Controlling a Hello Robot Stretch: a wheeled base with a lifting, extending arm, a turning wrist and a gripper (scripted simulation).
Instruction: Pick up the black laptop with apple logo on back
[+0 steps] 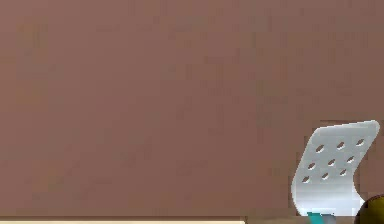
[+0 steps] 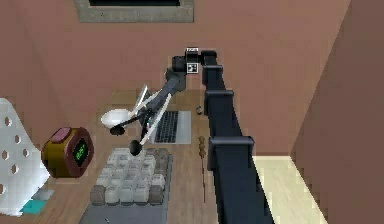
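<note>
Brown wall (image 1: 150, 90) is spreading across the forward view, with a white chair (image 1: 335, 170) standing at its lower right. The arm side view is adding a wooden desk (image 2: 188, 172), where the arm (image 2: 225, 130) is reaching out. The gripper (image 2: 142, 125) is showing near the grey-keyed laptop (image 2: 172, 126), which is lying flat mid-desk (whether the gripper is holding anything cannot be told). A brown clock (image 2: 70, 150) is sitting near the chair.

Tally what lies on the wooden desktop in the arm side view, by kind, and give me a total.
Round brown clock: 1
White bowl: 1
Grey laptop-like slab: 1
Grey block of chunky keys: 1
Thin dark stick: 1
Small dark item: 1
Total: at least 6
</note>
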